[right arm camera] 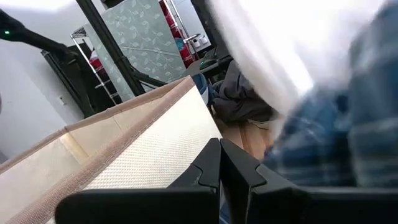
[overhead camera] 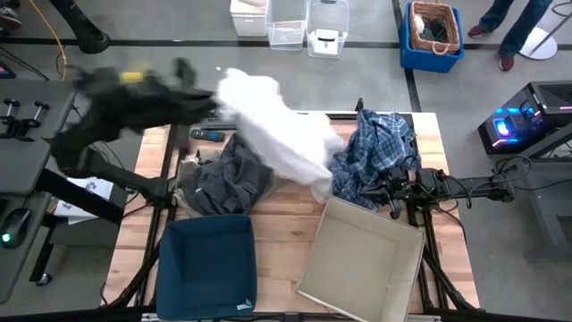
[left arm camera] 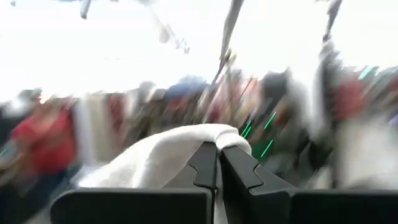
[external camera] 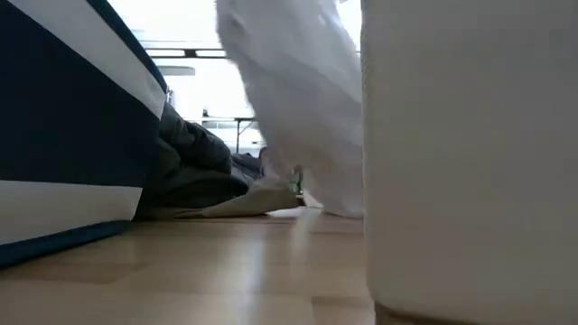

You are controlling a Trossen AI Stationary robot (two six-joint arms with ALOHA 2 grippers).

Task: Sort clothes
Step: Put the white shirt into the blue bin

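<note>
My left gripper (overhead camera: 213, 97) is high over the table's far left and shut on the white shirt (overhead camera: 277, 134), which trails from it down toward the table's middle. The shirt also shows in the low view (external camera: 298, 108). The dark grey garment (overhead camera: 223, 179) lies bunched on the table, with a tan piece (external camera: 244, 203) at its foot. The blue-and-white plaid shirt (overhead camera: 375, 152) lies heaped at the far right. My right gripper (overhead camera: 390, 197) is low beside the plaid shirt (right arm camera: 336, 143), its fingers shut (right arm camera: 219, 165). The small white piece does not show. My left gripper pinches a bunched fold of the white shirt (left arm camera: 211, 134) between its two fingertips. The cloth drapes over the fingertips and hangs away below them. The shirt's lower end (external camera: 330, 194) reaches down to the table near the box.
The dark blue bin (overhead camera: 207, 264) stands at the near left and the tan cardboard box (overhead camera: 362, 259) at the near right. Bare wood lies between them. Beyond the far edge stand clear tubs (overhead camera: 286, 22) and a blue crate (overhead camera: 433, 40); a person's legs (overhead camera: 514, 22) show there.
</note>
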